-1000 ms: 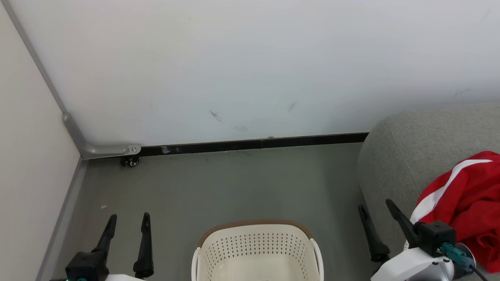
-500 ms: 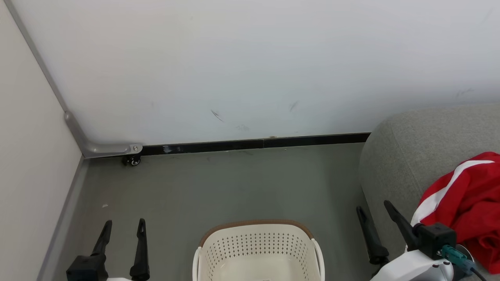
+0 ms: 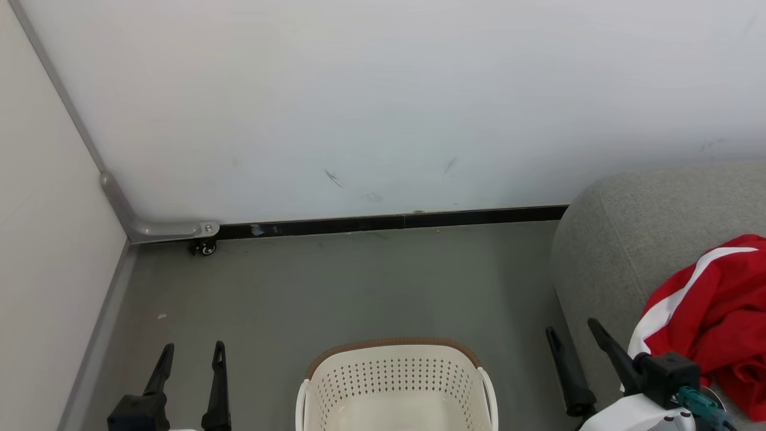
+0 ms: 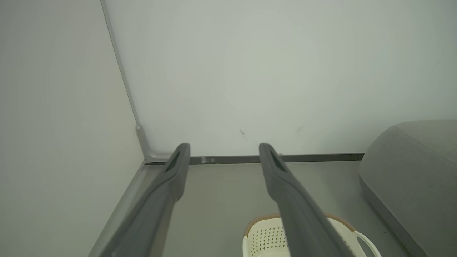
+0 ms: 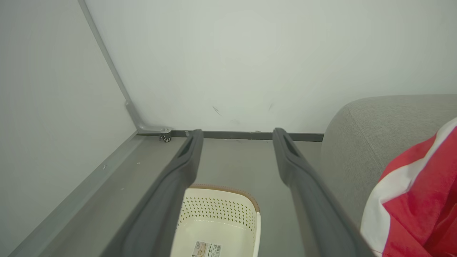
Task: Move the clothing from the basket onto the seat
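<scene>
one label [image 5: 208, 248] in basket [image 5: 217, 210], right wrist view | clothing [image 5: 421, 200] on seat [image 5: 357, 135]

A: Where's the clothing [image 3: 712, 317]?
B: Heaped on the seat [image 3: 634, 239], a crumpled bright red bundle with a broad white stripe, set back from the cushion's rounded corner.
A: And the seat itself?
B: Light grey fabric, large, with soft rounded edges.
A: The basket [image 3: 395, 377]?
B: Upright on the floor near the seat, not touching it. It is cream plastic with perforated walls and a brown rim, and a barcode label lies on its pale bottom.
</scene>
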Available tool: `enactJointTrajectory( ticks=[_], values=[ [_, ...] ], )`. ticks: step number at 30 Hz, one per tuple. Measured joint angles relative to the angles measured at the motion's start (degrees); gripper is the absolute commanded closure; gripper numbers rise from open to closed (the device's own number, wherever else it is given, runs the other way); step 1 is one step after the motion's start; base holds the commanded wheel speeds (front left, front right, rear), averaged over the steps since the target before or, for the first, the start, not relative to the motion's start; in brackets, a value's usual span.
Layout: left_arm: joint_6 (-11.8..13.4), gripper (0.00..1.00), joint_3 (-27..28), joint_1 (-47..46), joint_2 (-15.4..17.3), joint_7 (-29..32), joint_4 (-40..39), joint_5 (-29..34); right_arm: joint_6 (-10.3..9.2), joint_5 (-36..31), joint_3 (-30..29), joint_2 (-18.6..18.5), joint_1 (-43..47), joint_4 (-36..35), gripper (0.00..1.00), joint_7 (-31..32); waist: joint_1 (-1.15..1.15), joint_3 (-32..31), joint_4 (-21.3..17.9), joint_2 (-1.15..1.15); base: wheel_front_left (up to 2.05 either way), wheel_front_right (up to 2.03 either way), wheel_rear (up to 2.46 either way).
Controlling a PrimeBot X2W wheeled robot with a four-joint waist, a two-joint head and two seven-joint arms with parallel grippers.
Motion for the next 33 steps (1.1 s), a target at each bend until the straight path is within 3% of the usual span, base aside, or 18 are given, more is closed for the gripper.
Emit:
enactJointTrajectory(
  ticks=[27, 28, 33],
  values=[
    [0.23, 0.00, -0.57, -0.14, -0.15, 0.00, 1.54, 0.41, 0.00, 0.65, 0.16, 0.03, 1.14, -2.14, 0.00, 0.93, 0.00, 0.27, -0.02, 0.00, 0.00, 0.00, 0.00],
    [0.23, 1.00, -0.63, -0.16, -0.19, 0.01, 1.65, 0.40, 0.00, 0.64, 0.16, 0.04, 1.14, -2.03, 1.00, 1.09, 0.00, 0.28, -0.01, 0.00, 0.00, 0.00, 0.00],
    [0.20, 1.00, -1.76, 1.57, -2.22, 0.10, 4.44, 0.32, -0.09, 0.64, 0.24, 0.45, 2.87, 1.05, 1.00, 1.09, 0.00, 0.29, -0.02, 0.00, 0.00, 0.00, 0.00]
  ],
)
